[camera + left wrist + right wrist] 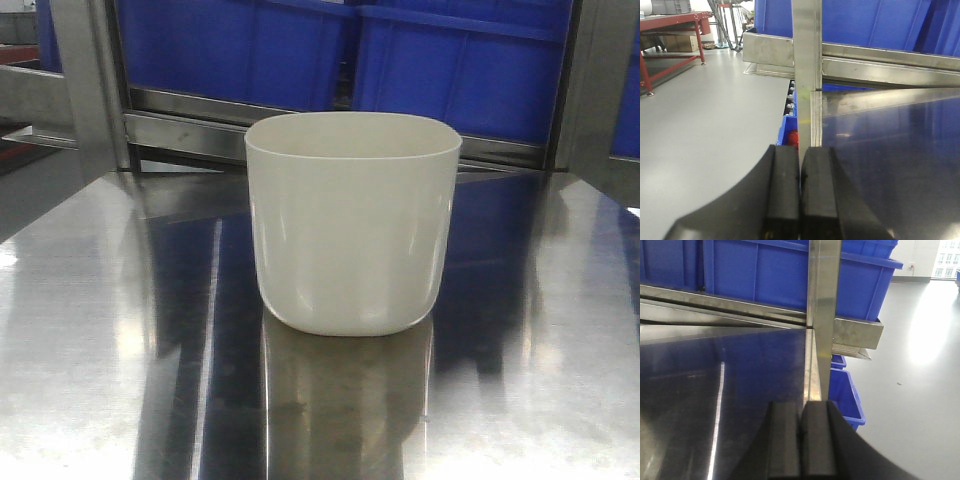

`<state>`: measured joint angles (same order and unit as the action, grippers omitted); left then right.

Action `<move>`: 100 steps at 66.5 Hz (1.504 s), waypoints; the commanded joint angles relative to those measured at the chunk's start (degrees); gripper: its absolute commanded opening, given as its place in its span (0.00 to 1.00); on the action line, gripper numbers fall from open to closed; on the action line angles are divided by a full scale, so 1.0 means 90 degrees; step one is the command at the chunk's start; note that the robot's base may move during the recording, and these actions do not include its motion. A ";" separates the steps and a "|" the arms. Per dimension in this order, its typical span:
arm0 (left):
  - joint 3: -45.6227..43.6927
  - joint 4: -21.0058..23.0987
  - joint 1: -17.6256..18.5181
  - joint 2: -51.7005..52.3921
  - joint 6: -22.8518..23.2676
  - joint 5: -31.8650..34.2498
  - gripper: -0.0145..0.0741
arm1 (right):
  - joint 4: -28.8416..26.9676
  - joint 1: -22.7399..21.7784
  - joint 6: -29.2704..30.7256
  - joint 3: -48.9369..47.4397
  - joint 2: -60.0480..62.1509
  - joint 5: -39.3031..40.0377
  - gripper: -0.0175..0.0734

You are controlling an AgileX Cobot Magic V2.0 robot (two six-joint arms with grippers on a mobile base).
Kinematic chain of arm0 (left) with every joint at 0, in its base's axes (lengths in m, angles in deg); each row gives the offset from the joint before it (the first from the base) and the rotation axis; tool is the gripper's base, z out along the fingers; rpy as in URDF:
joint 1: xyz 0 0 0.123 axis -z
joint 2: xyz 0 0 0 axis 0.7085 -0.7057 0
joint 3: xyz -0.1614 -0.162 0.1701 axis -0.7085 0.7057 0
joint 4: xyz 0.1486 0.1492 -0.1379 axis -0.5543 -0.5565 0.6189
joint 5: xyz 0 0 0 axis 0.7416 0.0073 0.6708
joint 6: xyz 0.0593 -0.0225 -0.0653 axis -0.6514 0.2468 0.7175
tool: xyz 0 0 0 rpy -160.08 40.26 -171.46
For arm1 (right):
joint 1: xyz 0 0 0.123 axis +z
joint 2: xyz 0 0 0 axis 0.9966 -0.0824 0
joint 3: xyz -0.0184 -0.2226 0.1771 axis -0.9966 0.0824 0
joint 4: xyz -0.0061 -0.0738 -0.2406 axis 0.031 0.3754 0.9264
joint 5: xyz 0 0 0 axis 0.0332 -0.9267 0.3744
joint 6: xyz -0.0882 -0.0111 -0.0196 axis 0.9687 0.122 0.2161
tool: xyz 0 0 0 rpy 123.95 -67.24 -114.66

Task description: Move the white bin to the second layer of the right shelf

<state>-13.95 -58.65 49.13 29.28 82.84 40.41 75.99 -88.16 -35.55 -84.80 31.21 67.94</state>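
Left wrist-mounted view first: the left gripper (800, 150) has its two black pads pressed flat together with nothing between them. It sits at the left edge of the steel tabletop (890, 150), just in front of a steel upright (806, 50).

The right wrist-mounted view is the mirror picture. The right gripper (801, 407) is closed pad to pad and empty, at the table's right edge. Another upright stands right ahead of it, and blue crates (765, 275) sit on the rack level behind. Neither hand is anywhere near the load.

Out to the exterior front-facing view, and there it is: the white bin (352, 225), upright, mouth up, standing alone in the middle of the tabletop with its reflection pooled beneath it. More crates line the rail behind it.

By my read this is the very start of the job, the approach. The bin is not gripped and not lifted. As for the right shelf second layer, I can't pick it out for certain in any view.

The next move, I'd judge, means opening the jaws and swinging an arm in from the table edge toward the bin. The right arm looks the natural choice, given where the bin is headed. The walls are glossy and tapered with no handles, so a pinch over the rim, one finger inside and one outside, looks the safest hold.
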 commanded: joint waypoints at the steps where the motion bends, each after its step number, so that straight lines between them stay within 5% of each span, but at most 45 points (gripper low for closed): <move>1: 0.0234 0.0000 0.0042 0.0102 0.0019 0.0548 0.26 | -0.0014 -0.0006 0.0021 -0.0098 0.0128 0.0586 0.25; 35: 0.0234 0.0000 0.0042 0.0102 0.0019 0.0548 0.26 | -0.0020 -0.0006 0.0021 -0.0149 0.0128 0.0624 0.25; 63: 0.0234 0.0000 0.0042 0.0102 0.0019 0.0548 0.26 | 0.0002 -0.0006 0.0021 -0.1914 -0.1486 0.0086 0.25; 82: 0.0234 0.0000 0.0042 0.0102 0.0019 0.0548 0.26 | 0.1123 -0.0006 -0.0017 -0.2878 -0.2753 0.0157 0.25; 90: 0.0234 0.0000 0.0042 0.0102 0.0019 0.0548 0.26 | 0.1735 0.0001 -0.0999 -0.3046 -0.3176 -0.0064 0.25; 100: 0.0234 0.0000 0.0042 0.0102 0.0019 0.0548 0.26 | 0.2457 0.0199 -0.3499 -0.3318 -0.3785 -0.0685 0.37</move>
<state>-13.95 -58.65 49.13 29.28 82.84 40.41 93.33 -87.58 -56.49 -111.25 0.16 60.19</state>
